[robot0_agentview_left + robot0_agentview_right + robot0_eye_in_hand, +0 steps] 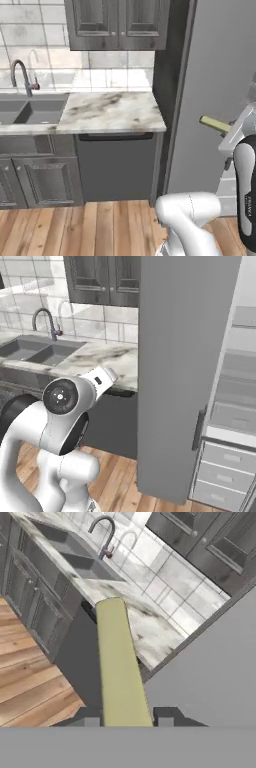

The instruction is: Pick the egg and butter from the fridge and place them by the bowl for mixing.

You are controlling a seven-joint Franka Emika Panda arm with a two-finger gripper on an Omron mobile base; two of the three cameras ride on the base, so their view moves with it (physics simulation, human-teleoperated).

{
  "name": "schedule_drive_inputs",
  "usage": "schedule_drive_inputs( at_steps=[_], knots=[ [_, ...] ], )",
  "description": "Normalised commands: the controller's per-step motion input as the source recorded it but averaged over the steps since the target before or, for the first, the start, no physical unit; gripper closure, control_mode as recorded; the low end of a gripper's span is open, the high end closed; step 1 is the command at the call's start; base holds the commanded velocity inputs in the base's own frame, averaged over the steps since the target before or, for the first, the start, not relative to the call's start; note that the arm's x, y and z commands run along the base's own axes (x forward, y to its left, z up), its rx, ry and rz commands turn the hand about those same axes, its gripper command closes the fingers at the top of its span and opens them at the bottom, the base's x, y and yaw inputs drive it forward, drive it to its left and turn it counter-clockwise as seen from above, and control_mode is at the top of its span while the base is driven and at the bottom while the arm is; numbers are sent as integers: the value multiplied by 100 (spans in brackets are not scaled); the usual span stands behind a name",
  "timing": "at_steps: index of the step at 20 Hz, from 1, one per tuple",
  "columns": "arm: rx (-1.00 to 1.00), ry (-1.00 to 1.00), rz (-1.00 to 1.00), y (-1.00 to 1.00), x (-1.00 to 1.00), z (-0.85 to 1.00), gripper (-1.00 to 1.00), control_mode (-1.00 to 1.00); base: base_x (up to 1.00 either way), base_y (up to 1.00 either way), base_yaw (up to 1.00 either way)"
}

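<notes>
The butter [119,662] sat clamped between my gripper's [125,716] jaws, sticking out toward the marble counter [112,112], beside the open fridge [185,371] door.

Base views: behind arm, left and right, facing forward-down; shared marble counter [112,111], faucet [46,321], fridge [182,366] door. Hand view: close, tilted.

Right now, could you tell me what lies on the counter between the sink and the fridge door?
In the left base view the marble counter between the sink and the fridge door is bare; the butter sticks out from the gripper.
</notes>
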Motion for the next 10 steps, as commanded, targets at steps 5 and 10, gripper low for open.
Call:
schedule_drive_inputs(
  at_steps=[5,10],
  knots=[
    [0,0,0,0,0,0,100,100,100,100,0],
    [0,0,0,0,0,0,100,100,53,100,0]
  ],
)
